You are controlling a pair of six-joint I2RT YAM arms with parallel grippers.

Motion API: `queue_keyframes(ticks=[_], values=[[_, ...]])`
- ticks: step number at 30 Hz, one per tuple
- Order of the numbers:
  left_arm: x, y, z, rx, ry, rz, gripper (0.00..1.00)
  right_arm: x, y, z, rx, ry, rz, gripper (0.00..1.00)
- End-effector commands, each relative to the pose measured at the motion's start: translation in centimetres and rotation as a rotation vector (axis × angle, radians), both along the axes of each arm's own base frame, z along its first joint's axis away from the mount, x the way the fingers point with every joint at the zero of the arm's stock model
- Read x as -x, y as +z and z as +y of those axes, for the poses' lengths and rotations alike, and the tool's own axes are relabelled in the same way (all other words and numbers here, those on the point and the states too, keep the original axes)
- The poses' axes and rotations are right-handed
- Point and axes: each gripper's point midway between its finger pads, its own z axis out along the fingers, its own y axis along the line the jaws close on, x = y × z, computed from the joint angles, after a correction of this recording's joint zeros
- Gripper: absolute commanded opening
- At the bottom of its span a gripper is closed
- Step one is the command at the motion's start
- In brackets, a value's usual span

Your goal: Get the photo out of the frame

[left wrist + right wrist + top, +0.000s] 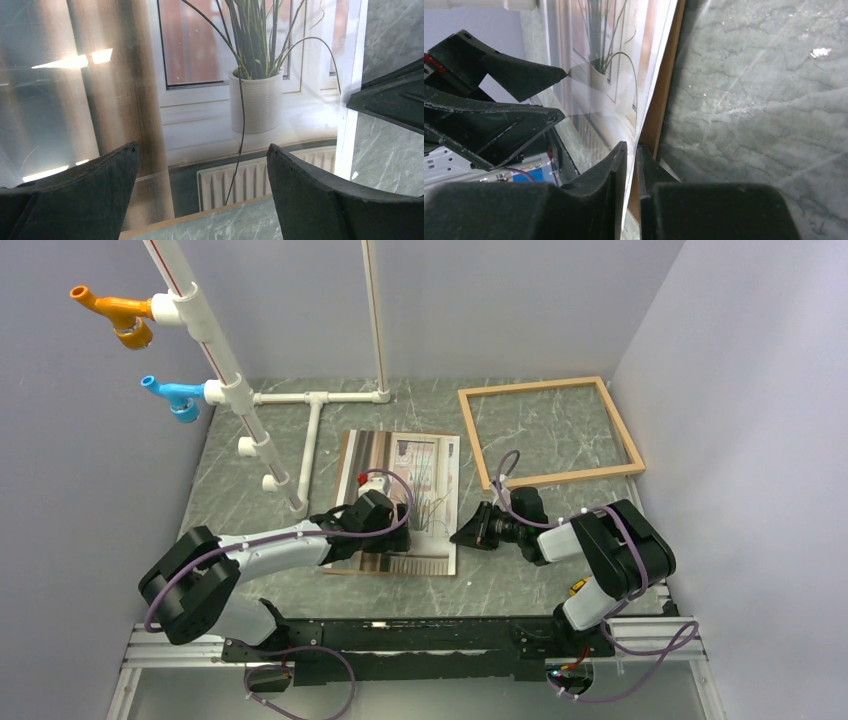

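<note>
Your right gripper (630, 147) pinches the photo (425, 460) by its edge, left gripper (202, 150) spread over it; photo lies flat, well apart from the empty frame (530, 387), so extraction looks basically done.

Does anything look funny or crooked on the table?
The frame lies empty and a bit crooked at the table's far right corner, while the photo lies apart from it in the middle. The right end effector is shut on the photo's edge; the left end effector is open over it.
</note>
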Motion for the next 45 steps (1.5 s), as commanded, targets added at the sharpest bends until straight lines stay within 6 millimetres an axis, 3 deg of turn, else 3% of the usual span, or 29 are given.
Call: queue_keyframes(ticks=[1,3,8,14,27,32,36,42,45], values=[[1.3,0.8,-0.7,0.020,-0.045,0.029,0.99,0.0,0.6,0.2,-0.004,0.019,-0.048,0.09],[1.3,1.8,-0.8,0.038,-0.058,0.009,0.99,0.0,1.5,0.4,-0.027,0.037,-0.074,0.00],[1.8,6.0,-1.5,0.120,-0.131,-0.055,0.99,0.1,4.9,0.7,-0.069,0.063,-0.149,0.00],[2.5,9.9,-0.8,0.163,-0.149,-0.113,0.99,0.1,8.0,0.7,-0.081,0.079,-0.204,0.00],[2.3,14.0,-0.4,0.231,-0.122,-0.187,0.99,0.3,14.4,0.4,-0.105,0.115,-0.400,0.00],[2.3,15.3,0.1,0.227,-0.117,-0.199,0.99,0.3,16.8,0.4,-0.109,0.103,-0.382,0.00],[2.4,16.1,0.5,0.240,-0.105,-0.218,0.99,0.3,16.8,0.1,-0.075,0.083,-0.288,0.00],[2.5,16.3,0.8,0.235,-0.094,-0.218,0.99,-0.6,16.0,-0.3,-0.013,0.051,-0.250,0.00],[2.7,16.6,0.5,0.264,-0.104,-0.226,0.99,-0.5,16.6,0.1,-0.045,0.070,-0.255,0.00]])
